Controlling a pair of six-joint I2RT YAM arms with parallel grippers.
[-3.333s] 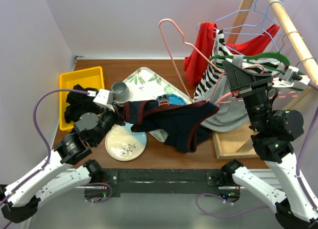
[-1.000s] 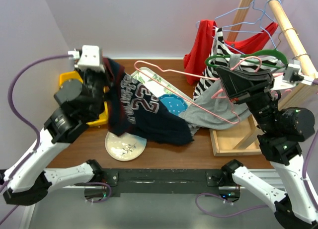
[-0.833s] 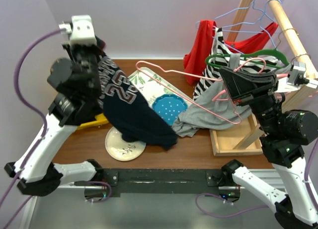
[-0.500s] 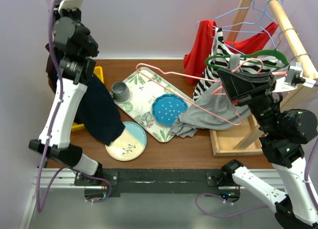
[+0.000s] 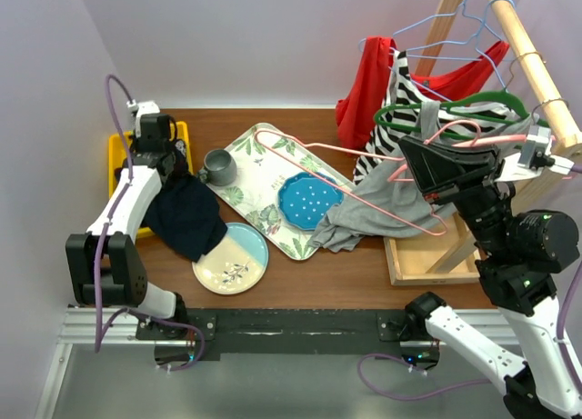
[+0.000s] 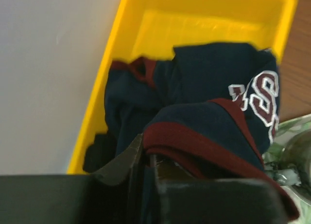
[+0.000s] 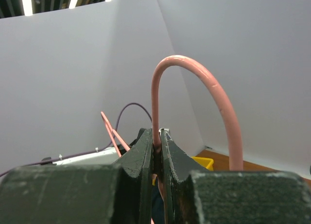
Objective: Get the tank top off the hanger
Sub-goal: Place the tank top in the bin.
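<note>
The navy tank top [image 5: 186, 221] with maroon trim is off the hanger. It drapes from the yellow bin [image 5: 120, 146] down onto the table. My left gripper [image 5: 156, 154] is over the bin and shut on the top's maroon-edged fabric [image 6: 194, 136], with its fingertips [image 6: 130, 156] buried in the cloth. The bare pink hanger [image 5: 314, 148] juts left over the tray. My right gripper [image 5: 411, 160] is shut on the hanger's wire neck [image 7: 156, 136], below the hook [image 7: 218, 102].
A floral tray [image 5: 259, 169] holds a grey cup [image 5: 218, 166] and a blue plate [image 5: 309, 199]. A cream plate [image 5: 232, 263] lies in front. A grey garment [image 5: 382, 214] hangs on the wooden rack [image 5: 532, 60], which carries red and striped clothes and green and blue hangers.
The left arm lifted the tank top high and pulled it left off the hanger, then came down with it to the yellow bin. The right gripper kept holding the now bare hanger.
</note>
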